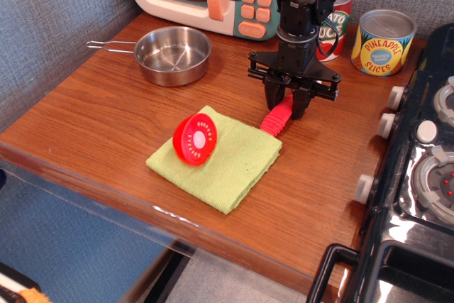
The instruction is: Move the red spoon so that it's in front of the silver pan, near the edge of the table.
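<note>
Pinching the red spoon [277, 118] by its handle, centre-right of frame, gripper [289, 104] nearly closed, ready for lifting toward the silver pan [172, 54].

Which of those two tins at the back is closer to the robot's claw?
The tomato tin, the red one partly hidden behind the arm just above the gripper. The yellow pineapple slices tin stands farther right, near the stove.

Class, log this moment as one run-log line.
gripper: shut on red spoon | spoon: beside green cloth | silver pan: back left | placement: not yet done
</note>
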Controlling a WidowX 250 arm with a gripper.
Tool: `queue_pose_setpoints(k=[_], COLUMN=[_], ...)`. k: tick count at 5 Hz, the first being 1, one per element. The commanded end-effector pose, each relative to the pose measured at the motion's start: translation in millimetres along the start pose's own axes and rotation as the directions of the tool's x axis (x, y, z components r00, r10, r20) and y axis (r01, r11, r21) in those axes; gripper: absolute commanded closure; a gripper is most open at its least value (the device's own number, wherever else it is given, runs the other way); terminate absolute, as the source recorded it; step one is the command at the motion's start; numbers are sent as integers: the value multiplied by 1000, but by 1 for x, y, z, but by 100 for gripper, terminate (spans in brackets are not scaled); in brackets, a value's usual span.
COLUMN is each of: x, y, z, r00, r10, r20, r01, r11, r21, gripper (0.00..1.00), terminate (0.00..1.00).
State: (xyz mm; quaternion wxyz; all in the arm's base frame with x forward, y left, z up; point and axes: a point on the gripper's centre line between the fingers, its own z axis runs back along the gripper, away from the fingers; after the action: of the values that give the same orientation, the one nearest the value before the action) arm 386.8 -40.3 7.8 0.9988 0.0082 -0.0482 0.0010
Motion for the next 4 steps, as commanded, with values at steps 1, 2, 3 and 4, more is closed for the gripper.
queue_pose_setpoints(k=[1, 2, 3, 4], x=[19, 45, 50, 29], y=[-1, -13, -18, -2], z=[19, 46, 71, 95], r00=[994, 960, 920, 918], r10=[23, 27, 40, 63], r20=[106, 279, 390, 392], r01=[-18, -3, 1, -10], r11=[999, 996, 994, 991], r21=[-41, -88, -105, -137], gripper=[100, 100, 100, 100], terminate=[0, 0, 0, 0])
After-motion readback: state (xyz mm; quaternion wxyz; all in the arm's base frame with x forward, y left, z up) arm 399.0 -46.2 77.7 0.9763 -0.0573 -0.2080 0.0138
